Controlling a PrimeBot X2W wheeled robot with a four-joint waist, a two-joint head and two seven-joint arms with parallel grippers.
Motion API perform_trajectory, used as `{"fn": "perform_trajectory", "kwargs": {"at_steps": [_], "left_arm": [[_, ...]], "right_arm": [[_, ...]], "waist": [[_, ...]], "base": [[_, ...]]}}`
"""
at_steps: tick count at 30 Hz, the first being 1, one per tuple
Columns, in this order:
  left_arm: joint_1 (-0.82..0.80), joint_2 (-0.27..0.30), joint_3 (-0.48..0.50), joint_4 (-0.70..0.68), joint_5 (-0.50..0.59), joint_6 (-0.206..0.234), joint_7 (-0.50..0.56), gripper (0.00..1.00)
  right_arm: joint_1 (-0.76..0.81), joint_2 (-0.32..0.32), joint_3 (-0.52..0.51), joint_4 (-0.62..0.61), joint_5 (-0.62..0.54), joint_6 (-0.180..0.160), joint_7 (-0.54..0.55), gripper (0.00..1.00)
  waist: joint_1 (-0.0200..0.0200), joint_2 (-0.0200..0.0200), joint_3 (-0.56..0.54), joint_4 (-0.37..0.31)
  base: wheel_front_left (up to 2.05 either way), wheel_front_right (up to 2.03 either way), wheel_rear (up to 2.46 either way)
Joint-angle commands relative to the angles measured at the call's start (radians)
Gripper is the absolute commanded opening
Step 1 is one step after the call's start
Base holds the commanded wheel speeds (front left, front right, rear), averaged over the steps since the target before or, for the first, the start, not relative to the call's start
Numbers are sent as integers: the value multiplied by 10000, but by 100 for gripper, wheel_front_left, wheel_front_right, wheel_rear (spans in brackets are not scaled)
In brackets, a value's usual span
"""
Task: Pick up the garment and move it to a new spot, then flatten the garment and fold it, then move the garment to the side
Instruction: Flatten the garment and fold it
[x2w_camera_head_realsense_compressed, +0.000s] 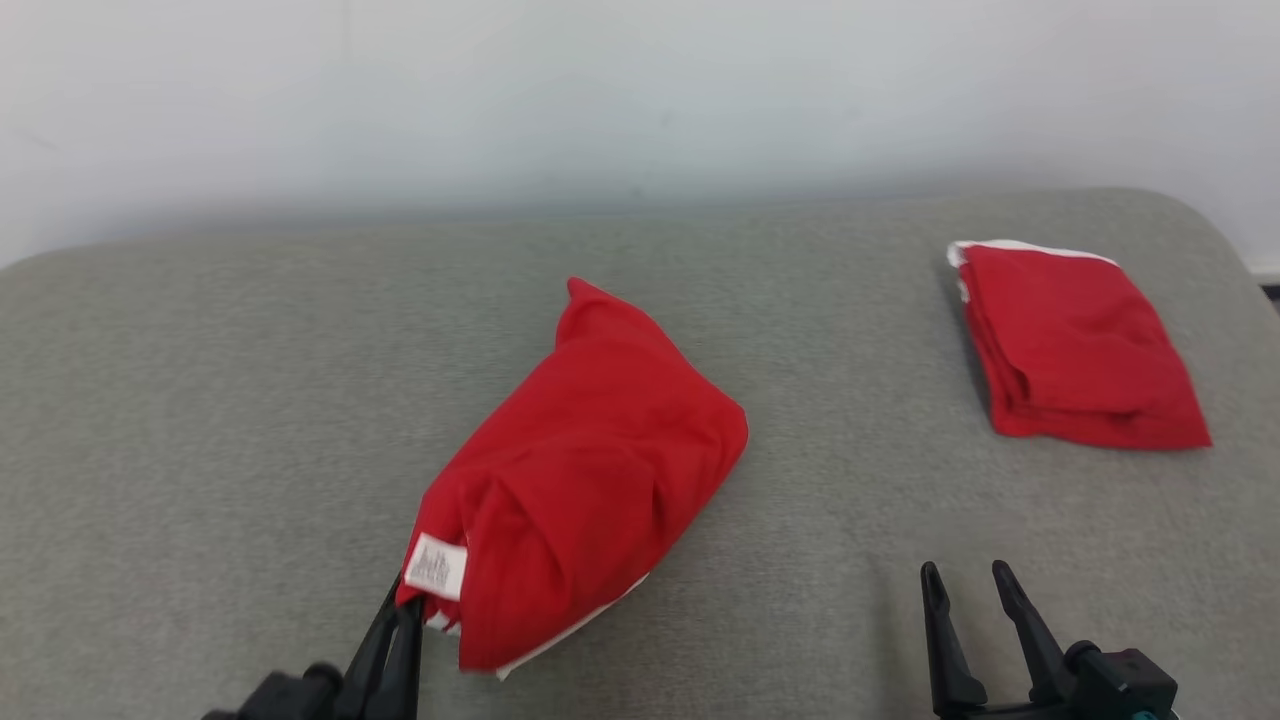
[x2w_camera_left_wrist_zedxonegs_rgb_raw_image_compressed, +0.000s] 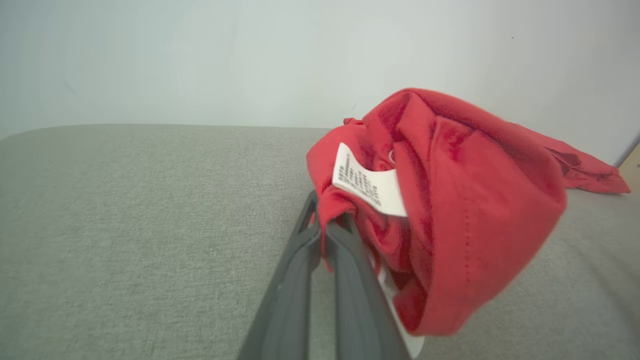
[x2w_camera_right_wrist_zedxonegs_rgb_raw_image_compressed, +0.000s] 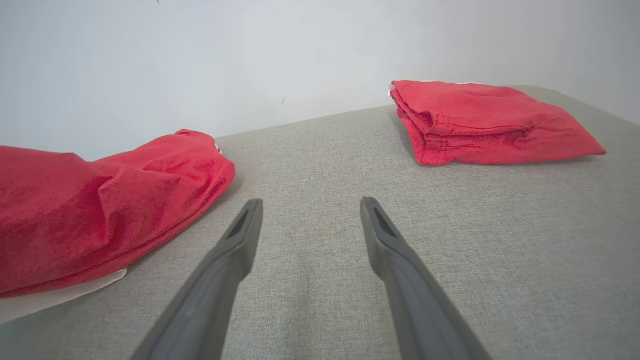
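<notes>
Pinching the red garment (x2w_camera_head_realsense_compressed: 600, 450) with the left gripper (x2w_camera_head_realsense_compressed: 405, 600) (beside its white label (x2w_camera_head_realsense_compressed: 436, 567)). Holding the right gripper (x2w_camera_head_realsense_compressed: 965, 572) apart, empty, over grey cushion (x2w_camera_head_realsense_compressed: 200, 400).

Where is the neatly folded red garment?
In the head view the folded red garment lies far right on the grey cushion, near its back corner, apart from the bunched red garment at centre and beyond the right gripper.

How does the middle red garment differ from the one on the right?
The middle garment is bunched and puffed up; the right garment is folded flat. The left end effector is shut on the middle garment's near corner; the right garment lies free, the open right end effector apart from it. Both are red with white edging, on the grey surface.
</notes>
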Motion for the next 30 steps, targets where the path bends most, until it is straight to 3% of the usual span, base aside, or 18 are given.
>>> {"fn": "perform_trajectory", "kwargs": {"at_steps": [1, 6, 18, 20, 21, 30], "left_arm": [[403, 39, 73, -271, 83, 12, -30, 0], [1250, 23, 308, -838, 195, 62, -30, 0], [1124, -280, 193, 407, 318, 25, -30, 0], [1121, -302, 263, 511, 384, 26, -30, 94], [1113, -315, 316, 536, 422, 26, -30, 100], [1585, -454, 655, 865, 458, 18, -30, 100]], "right_arm": [[47, 0, 33, 4, 49, -26, -46, 100], [114, -2, -9, 31, 116, -26, -46, 100], [8, -5, -33, 140, -16, -26, -46, 100], [10, -5, -62, 142, -23, -26, -46, 100], [9, -3, -71, 141, -20, -26, -46, 100], [58, -3, -56, 150, 87, -26, -46, 100]], "waist": [[1, -1, -351, 676], [1, -1, -332, 1104], [1, -1, -300, 1278], [1, -1, -312, 1275], [1, -1, -315, 1279], [1, -1, -321, 1393]], "base": [[0, 0, 0], [0, 0, 0], [0, 0, 0], [0, 0, 0], [0, 0, 0], [0, 0, 0]]}}
